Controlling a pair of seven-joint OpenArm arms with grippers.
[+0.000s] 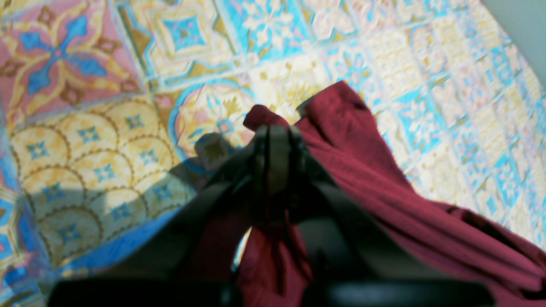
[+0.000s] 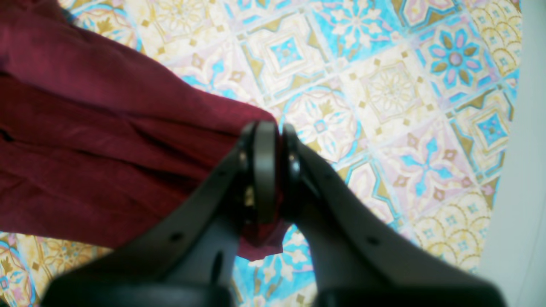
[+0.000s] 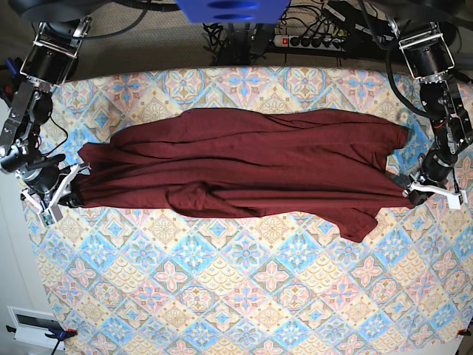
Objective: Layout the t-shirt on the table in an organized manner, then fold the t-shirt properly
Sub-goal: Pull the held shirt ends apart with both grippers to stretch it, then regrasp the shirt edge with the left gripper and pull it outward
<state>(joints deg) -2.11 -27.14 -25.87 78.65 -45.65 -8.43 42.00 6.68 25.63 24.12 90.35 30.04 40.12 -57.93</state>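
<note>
Maroon t-shirt (image 3: 244,166) stretched long-axis across patterned table (image 3: 244,310), between left gripper (image 3: 414,185) and right gripper (image 3: 70,196), each clamped on an opposite end.

1. The left arm (image 3: 443,111) reaches down along the base view's right side, elbow bent, wrist low.
2. The left gripper (image 1: 277,130) has its jaws pressed together, pinching the t-shirt (image 3: 244,166).
3. The right arm (image 3: 26,111) hangs down the opposite side, wrist turned inward.
4. The right gripper (image 2: 273,128) is closed too, clamping that cloth's other end.
</note>
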